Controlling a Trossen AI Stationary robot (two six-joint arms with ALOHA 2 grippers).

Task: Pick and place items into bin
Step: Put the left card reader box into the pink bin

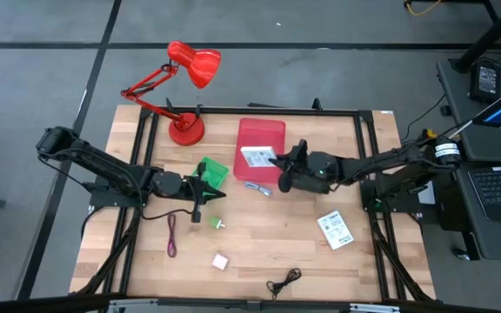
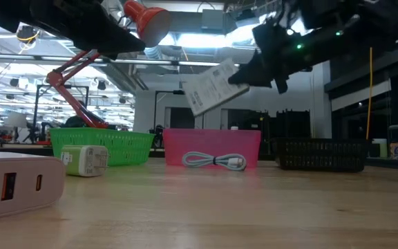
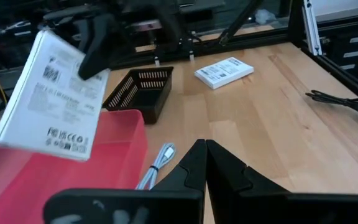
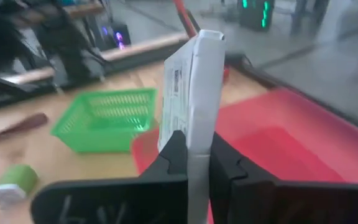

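While the left gripper (image 1: 200,193) rests with its fingers closed and empty beside the green basket (image 1: 213,170), the high view shows the right gripper (image 1: 278,164) at the red bin (image 1: 262,136), holding a white printed packet (image 1: 257,157) over the bin's middle. A second packet (image 1: 335,229), a pink cube (image 1: 221,260), a purple cord (image 1: 171,235), a black cord (image 1: 284,280) and a bluish cable (image 1: 257,188) lie scattered on the wooden table (image 1: 381,269), apart from the bin.

From the low view, the packet (image 2: 213,88) hangs tilted in the air above the bin (image 2: 211,145), pinched at one edge, with the coiled cable (image 2: 215,161) lying in front of the bin.

Through the left wrist view, the packet (image 3: 48,98) sits over the bin's (image 3: 61,168) middle rather than its wall.

Looking along the right wrist view, the narrow fingers (image 4: 178,155) clamp the packet (image 4: 191,87) edge-on. Released from here, the tilted packet should drop into the bin, since it hangs clear of the near wall.
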